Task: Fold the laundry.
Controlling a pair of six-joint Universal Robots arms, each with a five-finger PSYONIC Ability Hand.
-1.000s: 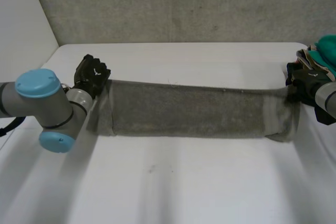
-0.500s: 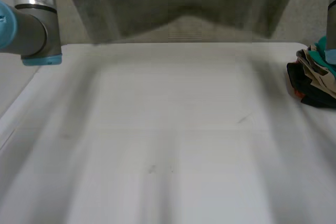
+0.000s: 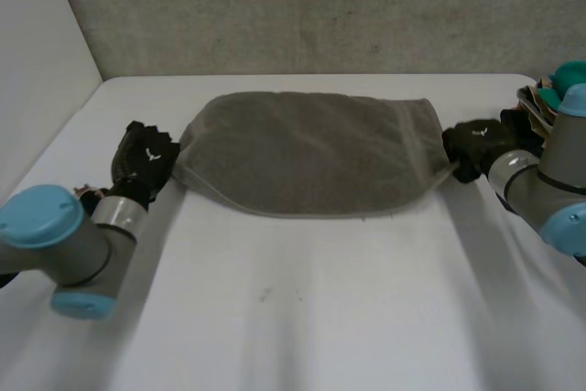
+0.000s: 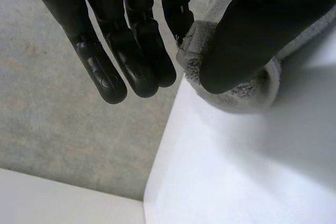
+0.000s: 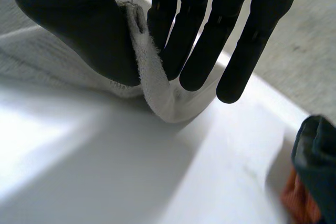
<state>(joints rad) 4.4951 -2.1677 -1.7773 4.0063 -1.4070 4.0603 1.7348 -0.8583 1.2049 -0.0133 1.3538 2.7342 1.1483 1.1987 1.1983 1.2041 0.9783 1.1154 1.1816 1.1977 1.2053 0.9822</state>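
1. Table [image 3: 302, 318]: white top. The work lies on its far half, and the near half is bare.
2. Grey towel [image 3: 307, 157]: spread flat toward the far edge, with its near edge bowed. Its long axis runs side to side, from one hand across to the other.
3. Stack of folded laundry [image 3: 540, 103]: sits at the table's right edge, just behind the right arm and apart from the towel.
4. Left hand [image 3: 142, 157]: at the towel's left end. Its wrist view shows the thumb and one finger [image 4: 176, 19] pinching the thick hem there, while the other fingers hang straight and idle.
5. Right hand [image 3: 476, 146]: at the towel's right end, grasping as well. The hem is nipped between the thumb and the fingers [image 5: 194, 35], and a corner curls beneath them.
6. Governing relation: each hand holds the end nearest it, so the towel lies inward of both and neither arm is the nearer. A judgement only: the next fold probably crosses the long axis, carrying one end over to the other.
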